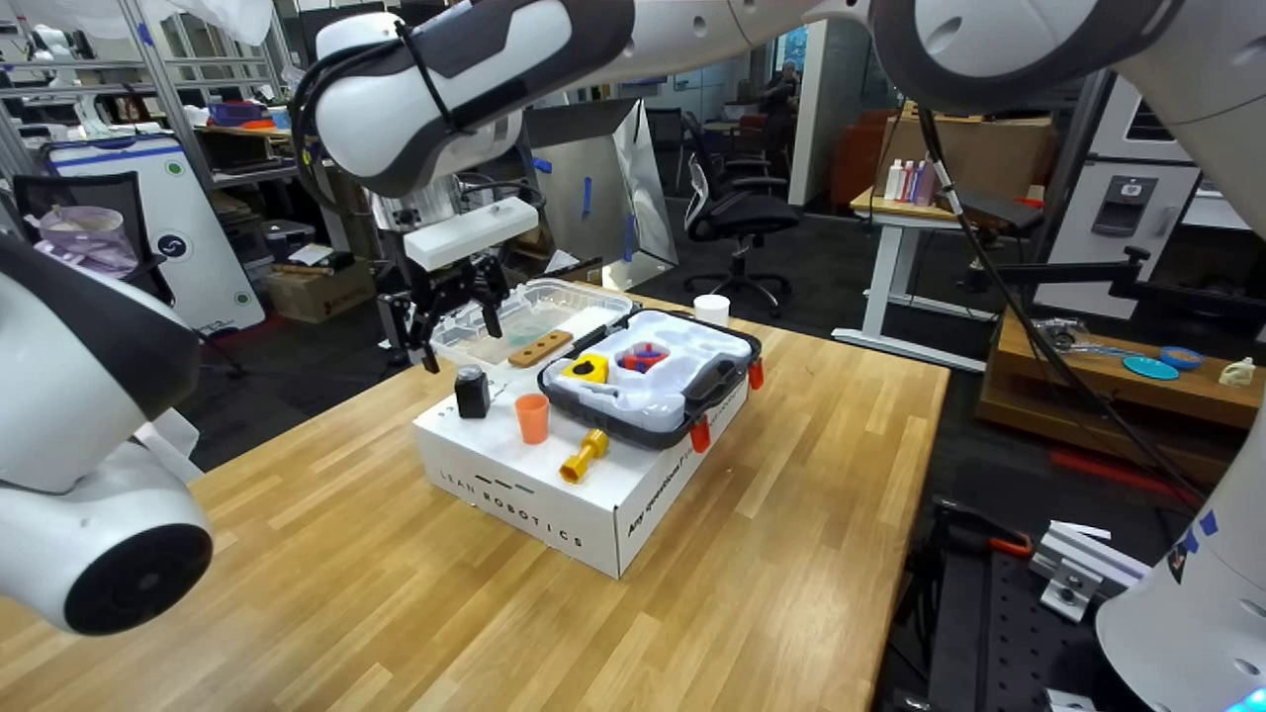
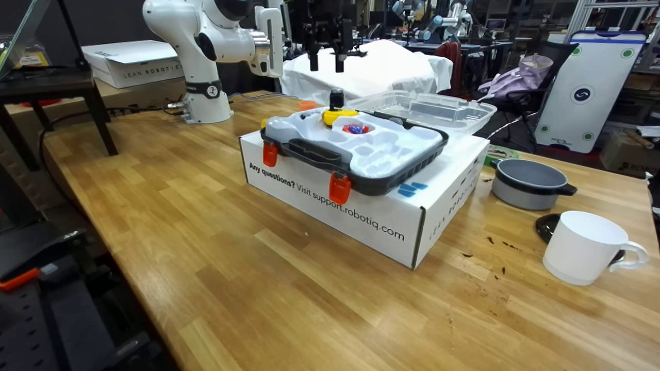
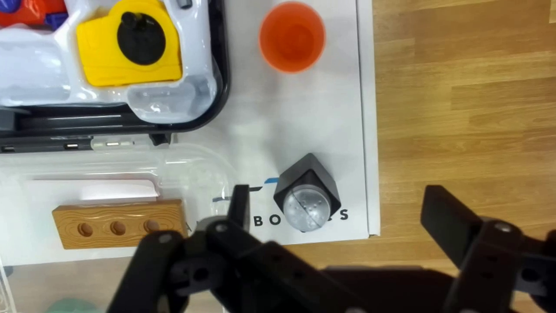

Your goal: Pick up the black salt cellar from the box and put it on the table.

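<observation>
The black salt cellar (image 1: 472,393), with a grey round perforated top, stands upright near a corner of the white box (image 1: 514,499). In the wrist view the salt cellar (image 3: 307,195) shows between the finger lines, nearer the left finger. In an exterior view only the top of the salt cellar (image 2: 336,98) shows behind the case. My gripper (image 1: 462,343) is open and empty, above the salt cellar and apart from it. The gripper also shows in an exterior view (image 2: 326,66) and in the wrist view (image 3: 338,206). The wooden table (image 1: 732,603) lies under the box.
On the box are an open black case (image 1: 648,435) with yellow and red toys, its clear lid (image 3: 191,156), an orange cup (image 3: 292,37), a yellow tool (image 1: 585,456) and a wooden block (image 3: 119,224). A grey pot (image 2: 526,196) and white mug (image 2: 582,247) stand beside the box.
</observation>
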You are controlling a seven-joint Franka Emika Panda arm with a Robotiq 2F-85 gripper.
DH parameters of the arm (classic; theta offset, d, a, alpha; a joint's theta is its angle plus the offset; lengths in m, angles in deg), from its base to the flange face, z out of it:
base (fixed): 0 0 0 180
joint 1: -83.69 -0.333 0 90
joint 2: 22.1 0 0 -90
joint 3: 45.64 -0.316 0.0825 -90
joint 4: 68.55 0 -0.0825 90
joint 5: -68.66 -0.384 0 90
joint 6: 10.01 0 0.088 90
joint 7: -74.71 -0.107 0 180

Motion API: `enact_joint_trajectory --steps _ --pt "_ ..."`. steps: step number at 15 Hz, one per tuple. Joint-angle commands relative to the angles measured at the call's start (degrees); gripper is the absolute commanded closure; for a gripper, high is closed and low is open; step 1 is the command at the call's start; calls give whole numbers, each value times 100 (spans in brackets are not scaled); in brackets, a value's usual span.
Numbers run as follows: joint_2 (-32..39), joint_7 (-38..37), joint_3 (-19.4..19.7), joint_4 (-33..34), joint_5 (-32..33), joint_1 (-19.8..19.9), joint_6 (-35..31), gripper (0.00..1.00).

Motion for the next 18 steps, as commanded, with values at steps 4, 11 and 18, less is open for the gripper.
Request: enact_joint_trajectory --steps 4,11,18 --pt "487 8 27 572 -135 41 355 0" --pt "533 11 56 564 -81 7 255 0" --pt "606 -17 59 635 -95 7 230 0"
